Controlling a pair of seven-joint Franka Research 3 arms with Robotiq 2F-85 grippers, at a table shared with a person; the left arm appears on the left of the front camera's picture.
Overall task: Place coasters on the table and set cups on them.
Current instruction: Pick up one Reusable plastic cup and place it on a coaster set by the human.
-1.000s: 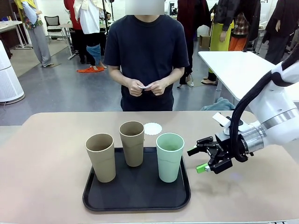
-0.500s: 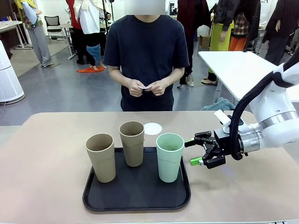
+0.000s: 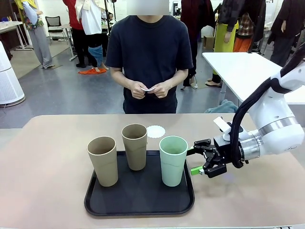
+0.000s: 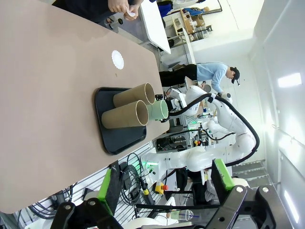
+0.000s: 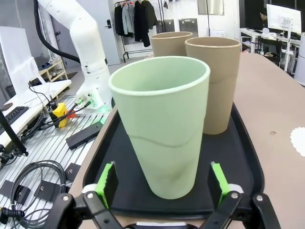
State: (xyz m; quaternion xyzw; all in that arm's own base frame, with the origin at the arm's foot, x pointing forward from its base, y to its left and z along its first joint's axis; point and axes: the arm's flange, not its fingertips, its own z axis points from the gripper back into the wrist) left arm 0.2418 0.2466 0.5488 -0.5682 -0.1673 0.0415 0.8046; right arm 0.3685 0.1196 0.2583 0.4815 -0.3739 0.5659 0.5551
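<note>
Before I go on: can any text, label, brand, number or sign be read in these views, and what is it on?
No text can be read in any view.
Mint green cup, front tan cup, rear tan cup, black tray, scalloped coaster: plain, no print.
White paper piece held by the person: too small to tell.
Background screen: too blurred to read.

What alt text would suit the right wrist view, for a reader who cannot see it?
The open right gripper faces a mint green cup on a black tray, its green-padded fingers spread wider than the cup. Two tan cups stand behind it on the tray, and a white coaster lies on the beige table.
</note>
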